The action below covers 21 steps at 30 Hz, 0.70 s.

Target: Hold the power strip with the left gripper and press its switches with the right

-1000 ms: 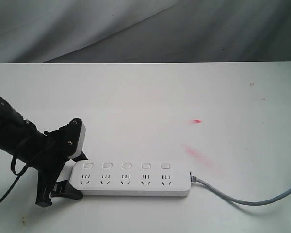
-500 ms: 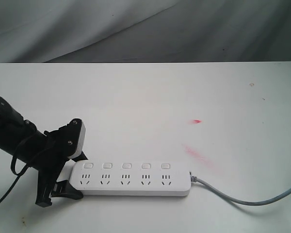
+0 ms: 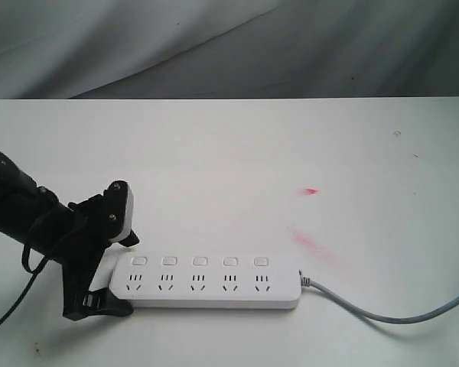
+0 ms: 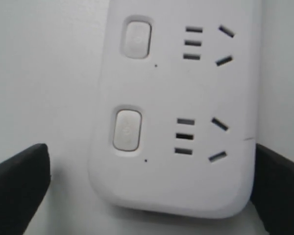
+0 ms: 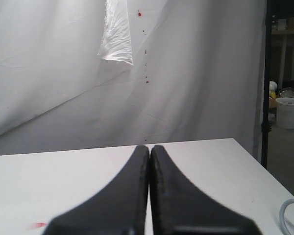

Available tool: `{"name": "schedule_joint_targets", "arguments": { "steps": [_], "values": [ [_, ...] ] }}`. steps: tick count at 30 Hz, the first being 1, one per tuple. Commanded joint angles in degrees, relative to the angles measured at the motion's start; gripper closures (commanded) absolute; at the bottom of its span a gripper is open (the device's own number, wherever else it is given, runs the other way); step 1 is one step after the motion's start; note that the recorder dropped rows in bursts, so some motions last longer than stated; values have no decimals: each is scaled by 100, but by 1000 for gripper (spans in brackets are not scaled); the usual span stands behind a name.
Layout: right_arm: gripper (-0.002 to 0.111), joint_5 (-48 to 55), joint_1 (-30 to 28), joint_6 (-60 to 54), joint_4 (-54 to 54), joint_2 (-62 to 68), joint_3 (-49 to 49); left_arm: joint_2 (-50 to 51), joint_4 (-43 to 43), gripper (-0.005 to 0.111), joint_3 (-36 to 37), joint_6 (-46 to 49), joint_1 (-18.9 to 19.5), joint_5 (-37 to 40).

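The white power strip [image 3: 206,281] lies flat near the table's front edge, its grey cord [image 3: 382,314] trailing off to the right. Its five switches [image 3: 200,261] run in a row above the sockets; two of them [image 4: 126,129] show in the left wrist view. My left gripper [image 3: 121,269] straddles the strip's left end, open. One finger [image 4: 19,188] stands clear of the strip's side, and the other finger [image 4: 279,191] sits close against the opposite side. My right gripper [image 5: 149,149] is shut and empty, raised over the table, out of the exterior view.
Red smears [image 3: 311,241] and a red spot [image 3: 311,190] mark the white table [image 3: 237,153] right of centre. A grey backdrop cloth [image 3: 214,46] hangs behind it. A loop of the cord [image 5: 289,215] shows at the right wrist view's corner.
The left gripper's jaws have spread slightly: the far finger lifted off the strip's back edge and the near finger shifted a little. The strip has not moved.
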Motion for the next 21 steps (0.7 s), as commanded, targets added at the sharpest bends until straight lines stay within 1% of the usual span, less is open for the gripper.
{"name": "schedule_joint_targets", "arguments": {
  "steps": [1, 4, 7, 10, 16, 21],
  "values": [
    [108, -2, -31, 12, -59, -10, 20, -470, 71, 2, 22, -197, -19, -203],
    [108, -2, -31, 12, -59, -10, 20, -969, 96, 2, 22, -518, -19, -175],
    [108, -2, -31, 12, -59, -10, 20, -1982, 257, 2, 22, -1181, -19, 40],
    [108, -2, -31, 12, -59, -10, 20, -2634, 308, 2, 22, -1793, -19, 249],
    [108, -2, -31, 12, -59, -10, 20, -3900, 422, 2, 22, -3265, -19, 912],
    [108, -2, -31, 12, -59, -10, 20, -5092, 755, 2, 22, -4396, -19, 1550]
  ]
}}
